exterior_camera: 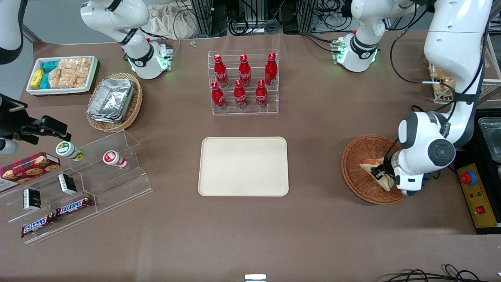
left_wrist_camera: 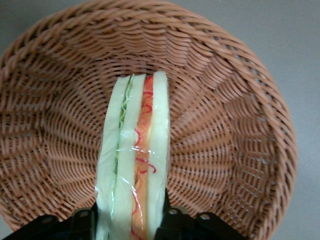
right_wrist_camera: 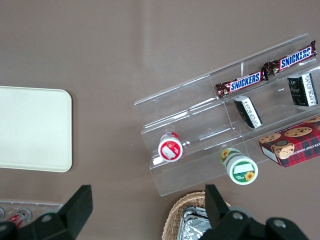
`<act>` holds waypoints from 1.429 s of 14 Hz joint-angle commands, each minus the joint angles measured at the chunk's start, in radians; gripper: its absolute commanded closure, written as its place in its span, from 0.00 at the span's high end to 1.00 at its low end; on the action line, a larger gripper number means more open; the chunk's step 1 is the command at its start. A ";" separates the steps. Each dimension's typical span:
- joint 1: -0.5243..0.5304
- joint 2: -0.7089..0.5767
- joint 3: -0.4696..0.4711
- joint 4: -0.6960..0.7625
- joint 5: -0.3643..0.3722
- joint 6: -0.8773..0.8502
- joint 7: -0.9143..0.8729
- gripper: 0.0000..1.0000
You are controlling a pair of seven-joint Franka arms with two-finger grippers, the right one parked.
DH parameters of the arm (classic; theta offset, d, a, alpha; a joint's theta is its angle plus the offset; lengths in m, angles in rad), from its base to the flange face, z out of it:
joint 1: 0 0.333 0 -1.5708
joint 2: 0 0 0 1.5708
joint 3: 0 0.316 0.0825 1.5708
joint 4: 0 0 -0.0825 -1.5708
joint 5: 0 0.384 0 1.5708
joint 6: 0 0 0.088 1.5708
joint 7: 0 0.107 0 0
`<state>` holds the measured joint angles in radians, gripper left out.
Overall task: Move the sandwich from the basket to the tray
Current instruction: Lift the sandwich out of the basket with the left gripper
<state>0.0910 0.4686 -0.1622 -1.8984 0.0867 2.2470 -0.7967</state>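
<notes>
The sandwich (exterior_camera: 372,166), a wrapped wedge of pale bread with red-orange and green filling, stands on edge in the round orange-brown wicker basket (exterior_camera: 358,156) toward the working arm's end of the table. My left gripper (exterior_camera: 380,172) is down in the basket and shut on the sandwich. In the left wrist view the sandwich (left_wrist_camera: 134,155) runs between the two black fingers (left_wrist_camera: 172,220), which press on its outer bread faces, with the basket (left_wrist_camera: 240,125) under it. The cream-beige tray (exterior_camera: 243,166) lies flat mid-table, with nothing on it.
A clear rack of red cola bottles (exterior_camera: 243,82) stands farther from the front camera than the tray. A clear stepped shelf (exterior_camera: 90,176) with snacks, a tan oval basket of foil containers (exterior_camera: 113,102) and a white snack bin (exterior_camera: 62,74) lie toward the parked arm's end.
</notes>
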 commanded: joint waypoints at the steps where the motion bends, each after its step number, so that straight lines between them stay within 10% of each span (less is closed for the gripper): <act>1: -0.033 0.007 0.010 0.028 0.019 -0.001 -0.039 0.00; 11: -0.037 -0.108 -0.010 0.415 0.004 -0.669 0.057 0.00; 14: -0.037 -0.120 -0.166 0.556 -0.002 -0.808 0.071 0.00; 20: -0.101 -0.064 -0.378 0.497 -0.042 -0.593 -0.033 0.00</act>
<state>0.0141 0.3634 -0.5360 -1.3761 0.0718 1.5620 -0.8270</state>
